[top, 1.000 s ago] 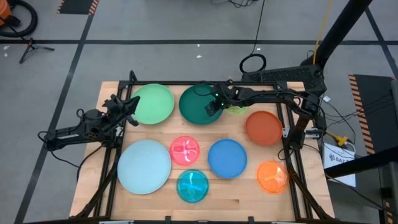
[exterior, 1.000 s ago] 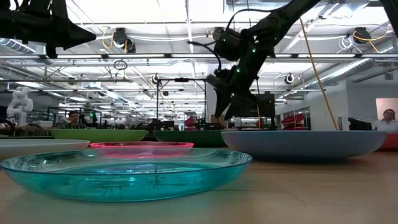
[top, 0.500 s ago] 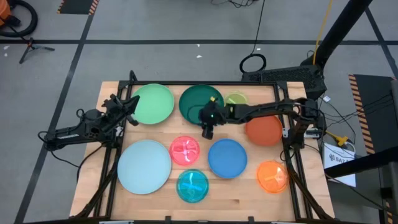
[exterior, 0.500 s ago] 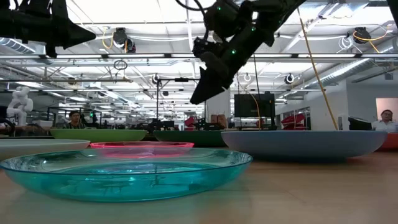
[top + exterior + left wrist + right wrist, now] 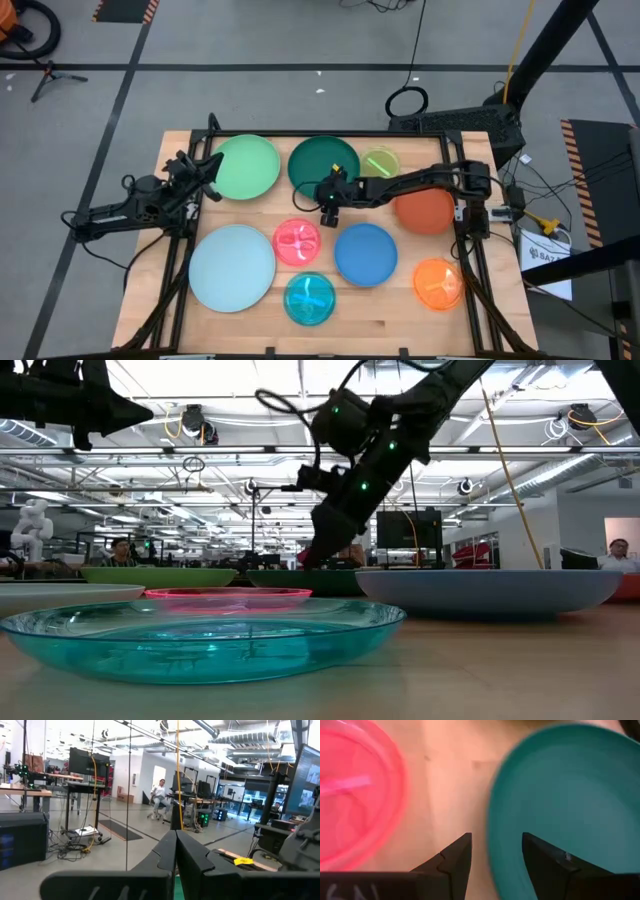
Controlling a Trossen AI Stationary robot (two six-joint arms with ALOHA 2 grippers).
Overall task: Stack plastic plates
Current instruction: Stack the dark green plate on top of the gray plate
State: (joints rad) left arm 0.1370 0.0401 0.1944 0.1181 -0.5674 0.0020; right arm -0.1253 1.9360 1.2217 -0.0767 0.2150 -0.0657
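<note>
Right pincer (image 5: 327, 203) sits mid-frame in the high view, low over the near rim of the dark green plate (image 5: 324, 166), fingers apart, nothing held. In the right wrist view the gap between the fingers lines up with that plate's edge, with the pink plate (image 5: 355, 790) on the other side.

Left pincer (image 5: 205, 170) waits at the left-centre of the frame beside the light green plate (image 5: 246, 166); fingers together, empty.

All nine plates lie single on the desk, none stacked:
- pale blue plate (image 5: 231, 266), lower left
- cyan plate (image 5: 310, 298), bottom centre
- blue plate (image 5: 365, 253), centre-right
- red-orange plate (image 5: 424, 208), right
- orange plate (image 5: 437, 283), lower right
- lime plate (image 5: 380, 162), upper centre

Risks, as judged:
- Fingers look astride the rim, but closing may pinch air or just shove the dark green plate away.
- A thin rim grip could slip on the lift.
- The pink plate is near; a low sweep could knock it.
</note>
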